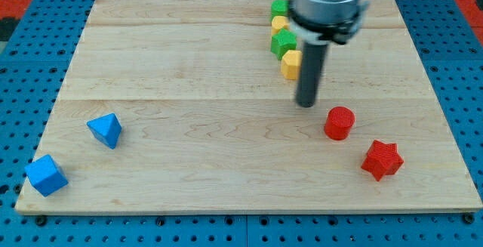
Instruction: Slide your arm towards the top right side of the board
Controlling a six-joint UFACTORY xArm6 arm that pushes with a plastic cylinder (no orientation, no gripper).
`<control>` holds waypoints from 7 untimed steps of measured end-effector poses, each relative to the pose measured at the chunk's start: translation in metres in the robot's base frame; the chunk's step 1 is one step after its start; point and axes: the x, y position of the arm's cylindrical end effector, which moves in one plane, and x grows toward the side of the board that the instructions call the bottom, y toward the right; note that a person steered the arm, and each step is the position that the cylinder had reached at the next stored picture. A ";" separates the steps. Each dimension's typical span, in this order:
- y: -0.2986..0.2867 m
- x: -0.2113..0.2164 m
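My tip (306,104) rests on the wooden board (189,66), right of the middle. It is just below a yellow block (290,64) and up-left of a red cylinder (339,123). A column of blocks runs up from the yellow one: a green block (283,44), a second yellow block (279,25) and a second green block (280,8), partly hidden by the arm. A red star (382,160) lies at the lower right.
A blue triangular block (106,130) lies at the lower left, and a blue cube (46,175) sits near the bottom left corner. The board lies on a blue pegboard surface (30,43).
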 end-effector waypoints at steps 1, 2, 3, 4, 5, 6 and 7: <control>0.029 -0.031; 0.038 -0.060; 0.039 -0.091; 0.039 -0.120; 0.028 -0.130; 0.018 -0.141; 0.011 -0.141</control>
